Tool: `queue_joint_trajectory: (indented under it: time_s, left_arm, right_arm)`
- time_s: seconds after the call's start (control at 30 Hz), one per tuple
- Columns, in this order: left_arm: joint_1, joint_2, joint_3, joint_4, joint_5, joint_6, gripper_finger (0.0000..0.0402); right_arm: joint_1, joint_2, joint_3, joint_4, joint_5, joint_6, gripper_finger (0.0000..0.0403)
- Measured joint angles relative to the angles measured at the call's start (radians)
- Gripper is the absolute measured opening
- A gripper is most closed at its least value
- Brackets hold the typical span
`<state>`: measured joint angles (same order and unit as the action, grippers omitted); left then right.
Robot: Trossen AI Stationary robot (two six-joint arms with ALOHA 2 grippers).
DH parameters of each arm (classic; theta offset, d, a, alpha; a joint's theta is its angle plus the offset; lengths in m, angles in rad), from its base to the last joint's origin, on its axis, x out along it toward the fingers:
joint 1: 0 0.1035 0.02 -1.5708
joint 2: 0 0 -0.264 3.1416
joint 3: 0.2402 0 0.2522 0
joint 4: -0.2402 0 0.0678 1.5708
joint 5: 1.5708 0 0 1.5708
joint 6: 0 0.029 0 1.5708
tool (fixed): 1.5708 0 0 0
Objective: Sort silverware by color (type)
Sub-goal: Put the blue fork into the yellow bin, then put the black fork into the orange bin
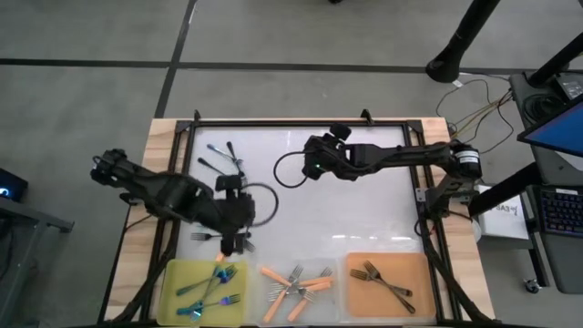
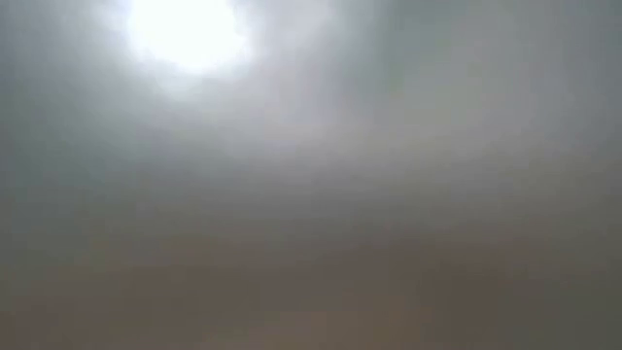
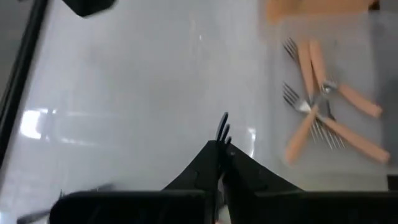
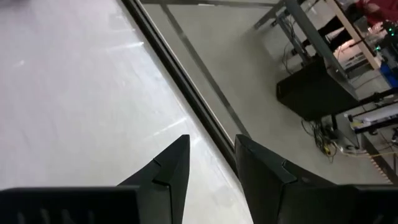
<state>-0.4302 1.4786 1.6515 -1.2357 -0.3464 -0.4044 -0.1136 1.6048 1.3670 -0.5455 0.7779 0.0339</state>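
My left gripper (image 1: pixel 237 244) hovers near the table's front left, just behind the yellow-green tray (image 1: pixel 173 273) of blue-teal forks (image 1: pixel 208 290), and is shut on a fork (image 3: pixel 222 127). An orange bit (image 1: pixel 221 259) shows beside the gripper; I cannot tell whether it is that fork's handle. Orange-handled forks (image 1: pixel 296 282) lie in the clear middle tray, also seen in the left wrist view (image 3: pixel 323 106). Dark forks (image 1: pixel 387 284) lie in the orange tray (image 1: pixel 355 269). A few loose forks (image 1: pixel 223 159) rest flat on the far left of the white mat. My right gripper (image 1: pixel 312 169) (image 4: pixel 211 162) is open above the far middle. My left gripper pinches the fork between its two shut fingers (image 3: pixel 242 171). Only the dark-looking tines (image 3: pixel 222 124) stick out past the fingertips, along the fingers. The rest of the fork is hidden by the gripper. The fork is lifted clear of the mat.
A black cable loops across the mat (image 1: pixel 290 169) between the arms. A dark metal frame (image 1: pixel 273 123) borders the mat, with wooden table edges (image 1: pixel 162 137) outside it. The low view shows only a grey blur. The middle of the white mat (image 1: pixel 346 219) is bare.
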Motion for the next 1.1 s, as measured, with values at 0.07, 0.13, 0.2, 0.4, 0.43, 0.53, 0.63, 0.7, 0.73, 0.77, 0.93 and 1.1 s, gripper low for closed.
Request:
queue_joint_trajectory:
  time_s: [0.07,0.13,0.2,0.4,0.43,0.53,0.63,0.7,0.73,0.77,0.93,1.1]
  left_arm:
    - [-0.033,0.032,0.041,-0.065,0.0,-0.035,0.0]
    - [-0.065,0.06,0.086,-0.152,0.003,-0.083,0.0]
    - [-0.095,0.081,0.128,-0.255,0.037,-0.154,0.0]
    - [-0.192,0.099,0.173,-0.333,0.138,-0.317,0.0]
    - [-0.207,0.099,0.181,-0.334,0.16,-0.339,0.0]
    - [-0.252,0.09,0.186,-0.336,0.212,-0.414,0.0]
    - [-0.292,0.08,0.187,-0.336,0.291,-0.485,0.0]
    - [-0.321,0.072,0.185,-0.336,0.313,-0.533,0.0]
    - [-0.333,0.068,0.183,-0.335,0.313,-0.549,0.0]
    - [-0.343,0.065,0.182,-0.336,0.313,-0.561,0.0]
    - [-0.365,0.063,0.181,-0.336,0.28,-0.572,0.0]
    - [-0.365,0.062,0.179,-0.335,0.196,-0.508,0.0]
  right_arm:
    - [-0.006,0.007,0.0,0.0,0.0,-0.003,0.0119]
    - [-0.013,0.013,0.0,0.001,0.0,-0.006,0.012]
    - [-0.021,0.016,0.0,0.001,-0.001,-0.007,0.0121]
    - [-0.05,0.017,-0.002,0.004,-0.001,-0.007,0.0116]
    - [-0.055,0.017,-0.002,0.004,-0.001,-0.007,0.0116]
    - [-0.069,0.017,-0.002,0.004,-0.001,-0.006,0.0118]
    - [-0.076,0.017,-0.002,0.004,-0.003,0.012,0.0118]
    - [-0.081,0.017,-0.002,0.004,-0.008,0.019,0.0116]
    - [-0.082,0.017,-0.002,0.005,-0.017,0.019,0.0115]
    - [-0.084,0.017,-0.002,0.005,-0.03,0.019,0.0114]
    - [-0.088,0.017,-0.002,0.009,-0.072,0.02,0.0116]
    - [-0.088,0.017,-0.002,0.009,-0.075,0.02,0.0113]
